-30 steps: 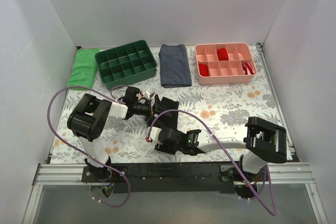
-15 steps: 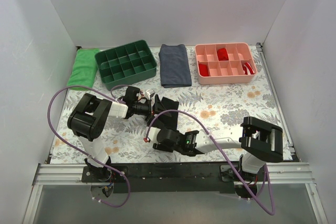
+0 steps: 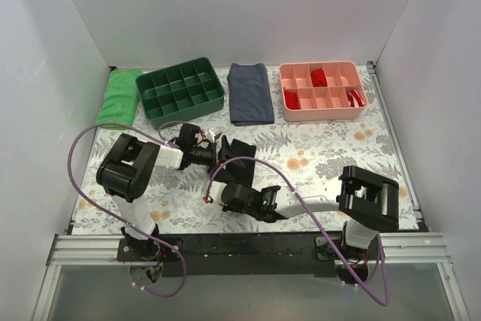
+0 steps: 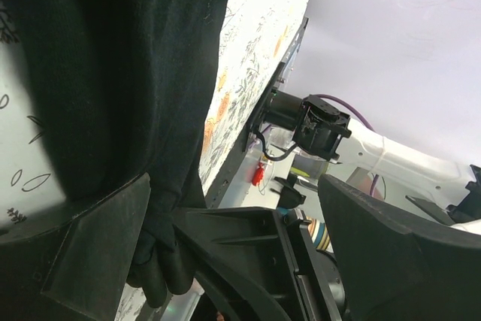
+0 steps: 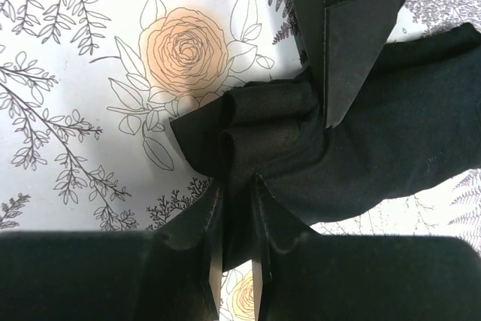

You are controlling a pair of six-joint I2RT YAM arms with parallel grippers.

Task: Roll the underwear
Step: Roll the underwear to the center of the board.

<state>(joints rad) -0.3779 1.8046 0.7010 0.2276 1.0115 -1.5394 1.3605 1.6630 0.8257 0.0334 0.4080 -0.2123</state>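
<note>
1. The underwear (image 5: 391,133) lies on the flowered worktop (image 5: 75,50), near the front and about midway across, between the two arms. Most of it is flat; its near edge is gathered into a few soft pleats.
2. Judging by how it folds and puckers, it is light, limp cloth that will not hold a shape by itself. It looks matte rather than slippery, and nothing about it could break. The risk is that a roll slackens or spreads as soon as it is let go.
3. A good hold would be on the bunched edge or a hem, where several layers stack up and give the fingers something thick to bite. A pinch on a single flat layer would probably just lift a peak.
4. The left fingers (image 4: 98,253) are spread as wide as they go and clamp nothing. One lies against the black cloth and the other stands well off to the side. Whether it presses the cloth down, I cannot tell.
5. The right fingers (image 5: 213,253) are drawn in to a narrow slot and pinch a raised pleat at the gathered edge.
</note>
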